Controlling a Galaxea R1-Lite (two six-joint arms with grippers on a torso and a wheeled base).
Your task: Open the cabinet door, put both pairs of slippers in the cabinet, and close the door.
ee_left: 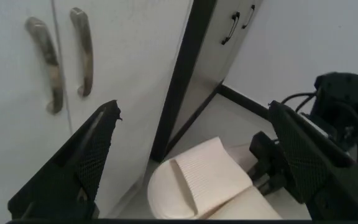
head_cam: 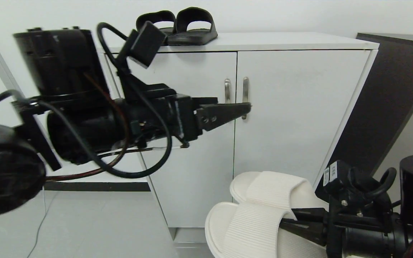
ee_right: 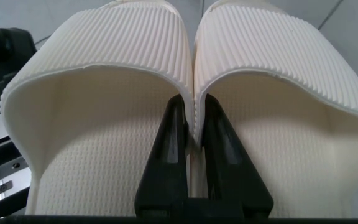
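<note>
Hovering by the upright door handles [head_cam: 245, 89], left gripper [ee_left: 193, 109] has jaws apart, handles off to one side, not between them; right gripper [ee_right: 194, 109] clamped on white slippers [head_cam: 264, 200]

Cabinet [head_cam: 292, 107]: plain white; handles [head_cam: 227, 89] dull silver. Black slippers [head_cam: 181, 27]: plain, matte. Cream slippers [head_cam: 256, 211]: ribbed straps, finely dimpled insoles.

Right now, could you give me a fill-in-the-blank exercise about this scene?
1. The black slippers lie on ___ of the cabinet.
2. The right gripper is ___ on the white slippers.
3. The left gripper is near the door handles with its fingers ___.
Missing words: top; shut; open.
</note>
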